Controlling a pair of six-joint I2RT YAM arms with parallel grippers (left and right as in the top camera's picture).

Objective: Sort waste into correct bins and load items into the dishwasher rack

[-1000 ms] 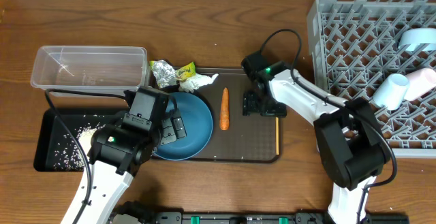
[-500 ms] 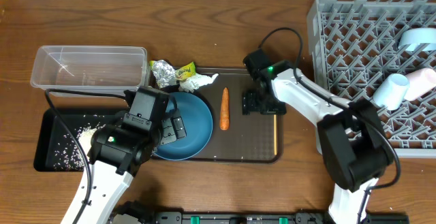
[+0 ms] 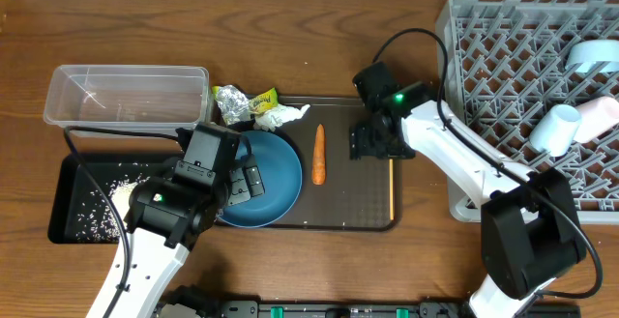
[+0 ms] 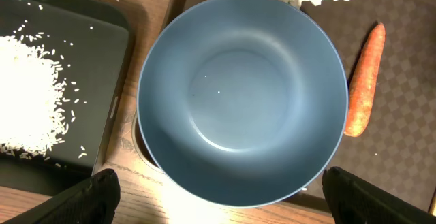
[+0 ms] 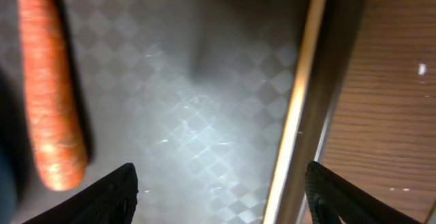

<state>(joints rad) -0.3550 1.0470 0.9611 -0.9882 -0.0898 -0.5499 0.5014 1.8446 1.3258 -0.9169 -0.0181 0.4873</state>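
Crumpled silver and yellow-green wrapper (image 3: 237,102), print too small to read, beside white tissue (image 3: 280,116)

serving tray (image 3: 358,197): dark brown, on table (image 3: 319,38); table: wooden

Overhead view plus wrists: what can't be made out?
Chopsticks: overhead, top end under right claw, too thin to count; right wrist view blurs them.
Dark-blue bowl: overhead, left rim under left arm.
Light-blue bowl: overhead, cut by right edge.
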